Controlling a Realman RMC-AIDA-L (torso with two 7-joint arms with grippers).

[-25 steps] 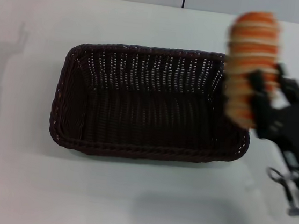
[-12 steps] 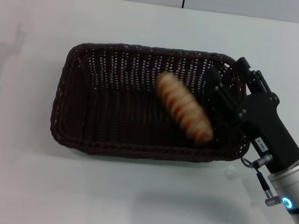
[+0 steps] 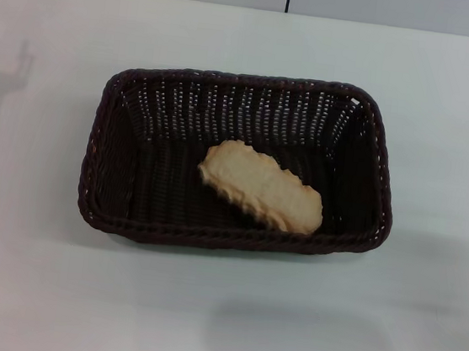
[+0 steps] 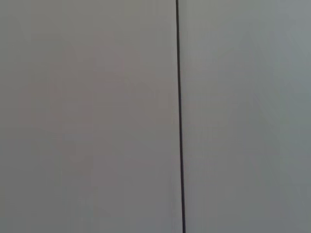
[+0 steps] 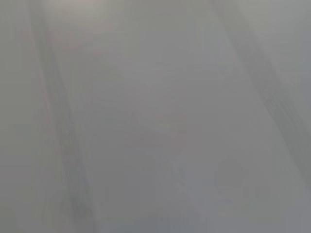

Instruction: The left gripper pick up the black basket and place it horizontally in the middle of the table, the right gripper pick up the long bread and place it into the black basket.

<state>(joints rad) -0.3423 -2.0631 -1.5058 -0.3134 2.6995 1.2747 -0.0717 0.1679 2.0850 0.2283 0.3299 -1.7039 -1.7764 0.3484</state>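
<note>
The long bread (image 3: 260, 196) is seen underside-up inside the black basket (image 3: 103, 211), set lengthwise mid-table (image 3: 27, 287); the left gripper is open; the right gripper is not shown, its finger state cannot be told; only clear withdrawal is judged left.

Basket (image 3: 117, 162): you see a dark brown-black wicker weave, with pale light showing through the gaps in its far wall and a braided rim.
Bread (image 3: 260, 187): you see its pale tan side facing up, plain, with a slightly darker scalloped edge.
Table (image 3: 27, 287): you see plain white, with soft grey shadows.
Wall panels (image 4: 97, 116): you see flat grey, split by a thin black line.
</note>
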